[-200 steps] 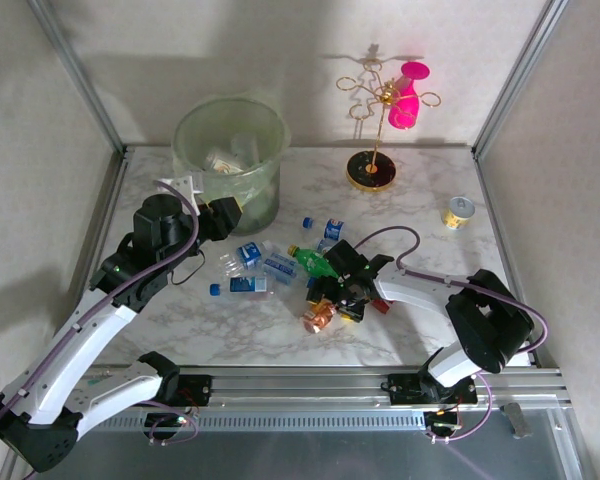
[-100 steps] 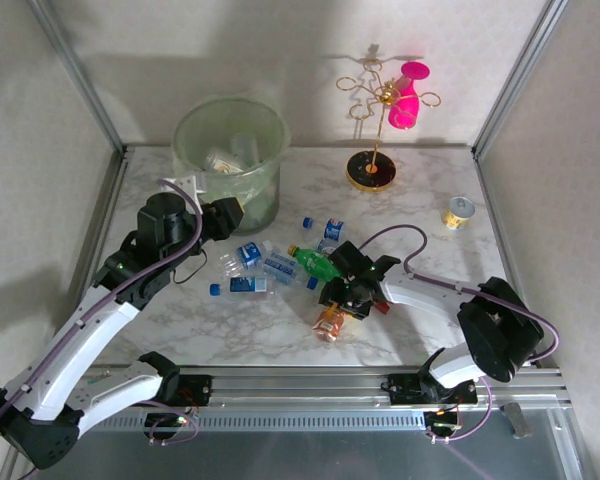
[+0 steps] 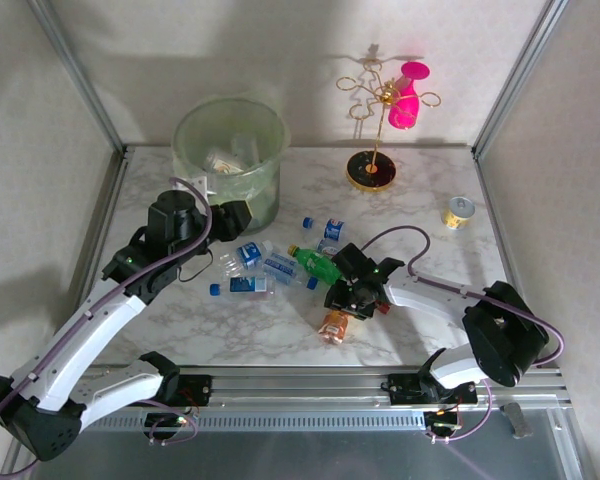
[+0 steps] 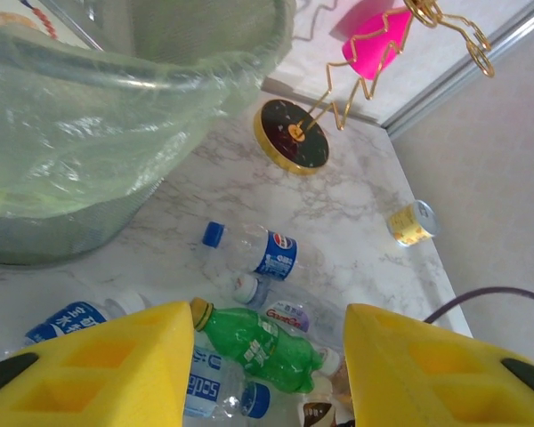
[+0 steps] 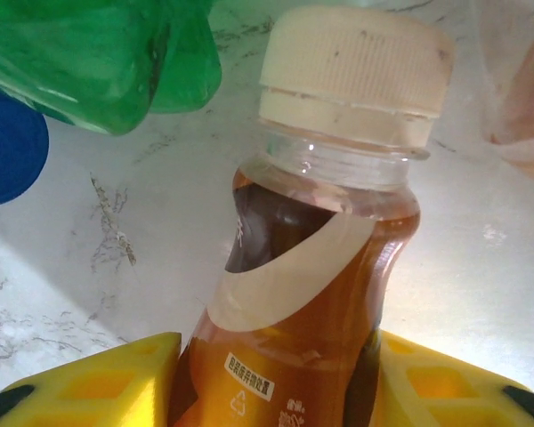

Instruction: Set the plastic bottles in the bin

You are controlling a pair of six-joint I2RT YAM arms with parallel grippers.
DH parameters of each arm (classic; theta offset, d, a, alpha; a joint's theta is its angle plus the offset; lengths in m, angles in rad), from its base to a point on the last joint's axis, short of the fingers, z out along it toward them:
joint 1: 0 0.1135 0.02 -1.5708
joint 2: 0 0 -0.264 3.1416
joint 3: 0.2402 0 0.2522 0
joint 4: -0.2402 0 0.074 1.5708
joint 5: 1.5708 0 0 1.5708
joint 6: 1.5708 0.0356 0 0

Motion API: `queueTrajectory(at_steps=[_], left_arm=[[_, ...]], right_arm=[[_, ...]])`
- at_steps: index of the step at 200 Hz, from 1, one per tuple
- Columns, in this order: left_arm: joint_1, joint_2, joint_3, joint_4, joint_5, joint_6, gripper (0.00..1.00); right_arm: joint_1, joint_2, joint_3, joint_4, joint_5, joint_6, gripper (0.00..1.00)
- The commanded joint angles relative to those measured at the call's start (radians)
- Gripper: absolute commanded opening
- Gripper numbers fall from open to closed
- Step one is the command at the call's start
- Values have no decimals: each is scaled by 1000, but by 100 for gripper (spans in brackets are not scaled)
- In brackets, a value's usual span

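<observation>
Brown bottle (image 5: pixel 303 294) (base cut off) pinched in the right jaws; left jaws spread, empty, near bin (image 4: pixel 89 133).

Marble table (image 3: pixel 280 335). Far left, bin (image 3: pixel 195 150); in the middle, scattered bottles (image 3: pixel 278 266). Far right, stand (image 3: pixel 371 171) and can (image 3: pixel 460 211).

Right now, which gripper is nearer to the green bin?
Left. The left gripper is close by the near wall of the bin; the right gripper is well away to its right, shut on a brown bottle.
</observation>
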Motion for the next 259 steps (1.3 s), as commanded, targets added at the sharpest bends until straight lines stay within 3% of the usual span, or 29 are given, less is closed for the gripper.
queueTrajectory(at_steps=[1,60,104,130,184,259], left_arm=[[-17,16,37,4,100,31,51],[-65,35,91,73,251,8,69],[-186,97,116,136,294,-18,81],[-227,140,151,131,322,-5,97],[-237,185,206,9,259,124,94],[-251,171,150,114,547,157,93]], right_arm=[[0,-79,3,-17,-2,-45,47],[10,-318,132,-14,56,-109,42],[10,-384,254,88,80,-205,43],[8,-383,320,131,75,-255,43],[8,-421,397,176,89,-298,45],[9,-463,408,238,21,-294,47]])
